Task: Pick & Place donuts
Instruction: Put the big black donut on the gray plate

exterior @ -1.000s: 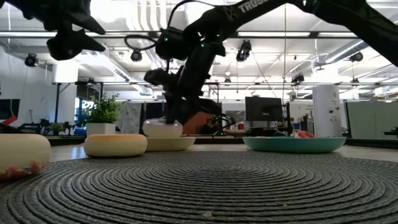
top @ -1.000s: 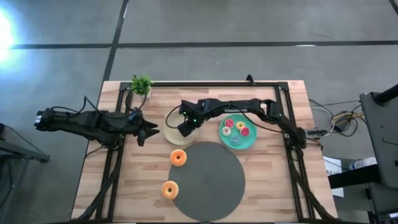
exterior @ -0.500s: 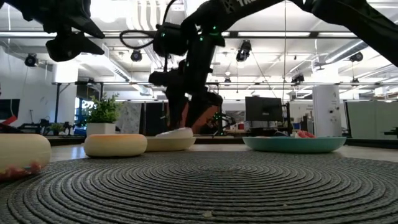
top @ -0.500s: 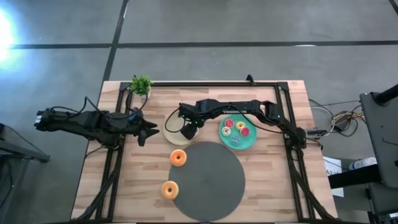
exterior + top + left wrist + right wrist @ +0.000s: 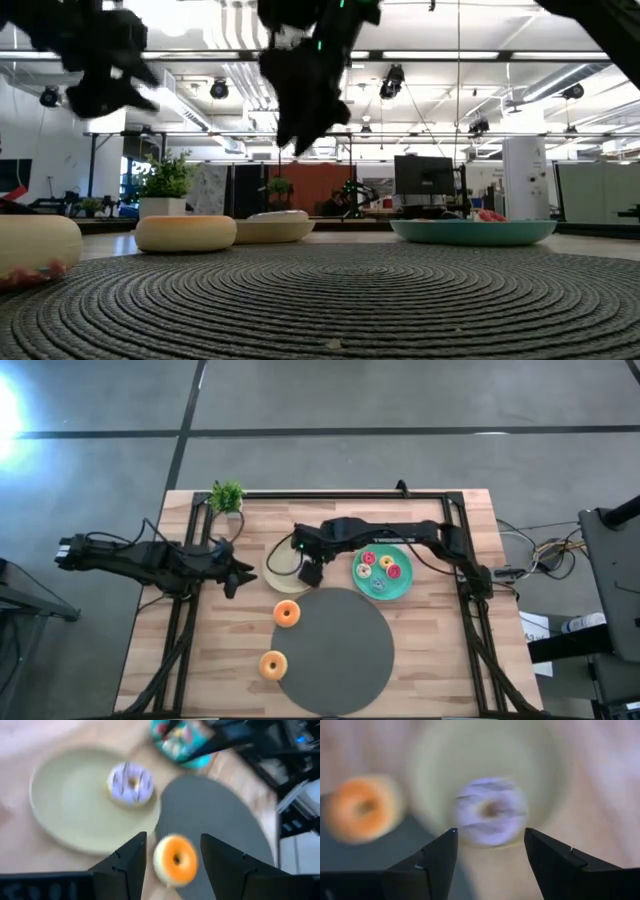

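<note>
A lilac-white donut (image 5: pixel 490 812) lies flat on the cream plate (image 5: pixel 65 815), seen also in the left wrist view (image 5: pixel 131 783). My right gripper (image 5: pixel 490 831) hangs open above it, over the plate's right part (image 5: pixel 310 572), touching nothing. Two orange donuts (image 5: pixel 287 613) (image 5: pixel 273 665) lie flat at the left rim of the grey mat (image 5: pixel 333 650). Several small donuts sit on the teal plate (image 5: pixel 400 588). My left gripper (image 5: pixel 235 572) is open, in the air left of the cream plate, with the nearer orange donut (image 5: pixel 175 861) in view between its fingers.
A small potted plant (image 5: pixel 227 495) stands at the far edge, left of centre. A black frame (image 5: pixel 440 495) runs along the table's far, left and right sides. The right arm (image 5: pixel 380 532) reaches across above the teal plate. Bare wood lies near the left front corner.
My right gripper has opened and let go of the lilac-white donut, which now lies on the cream plate. It has then risen clear of the plate and rolled about its own axis. My left gripper has sunk a little.
</note>
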`<action>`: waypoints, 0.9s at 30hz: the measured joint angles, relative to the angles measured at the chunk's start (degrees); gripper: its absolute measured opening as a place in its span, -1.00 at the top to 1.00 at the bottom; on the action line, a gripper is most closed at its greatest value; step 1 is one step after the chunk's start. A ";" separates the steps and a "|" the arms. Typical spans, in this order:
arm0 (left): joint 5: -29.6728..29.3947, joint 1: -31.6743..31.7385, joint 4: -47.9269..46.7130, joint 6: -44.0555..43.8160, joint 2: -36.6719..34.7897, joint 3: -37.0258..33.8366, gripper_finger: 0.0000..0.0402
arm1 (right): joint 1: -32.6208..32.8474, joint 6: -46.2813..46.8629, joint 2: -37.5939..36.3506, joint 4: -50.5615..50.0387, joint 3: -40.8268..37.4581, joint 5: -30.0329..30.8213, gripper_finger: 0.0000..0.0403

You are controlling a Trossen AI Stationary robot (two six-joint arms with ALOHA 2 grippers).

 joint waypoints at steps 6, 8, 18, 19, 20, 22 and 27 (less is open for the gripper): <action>10.34 -0.88 9.78 -11.41 4.31 -10.07 0.20 | 1.02 6.17 0.16 3.34 -3.97 -18.91 -0.04; 10.87 -2.11 13.85 -15.84 6.25 -13.20 0.20 | 1.72 7.40 0.22 7.42 -6.26 -19.07 -0.03; 6.96 -5.80 19.82 -25.54 15.78 -17.07 0.24 | 5.37 13.96 0.13 20.81 -12.36 -19.46 0.15; 6.93 -6.13 21.95 -25.81 16.72 -17.07 0.24 | 5.56 14.51 0.13 22.10 -13.07 -19.40 0.18; 6.90 -6.44 23.87 -26.01 17.82 -17.03 0.24 | 5.81 15.34 0.12 23.39 -13.88 -19.39 0.22; 6.40 -6.82 26.14 -27.14 20.40 -16.96 0.25 | 6.16 17.77 0.11 26.39 -15.81 -19.55 0.30; 5.81 -6.84 26.40 -30.32 27.18 -16.98 0.44 | 6.21 23.15 0.11 33.05 -19.30 -19.39 0.50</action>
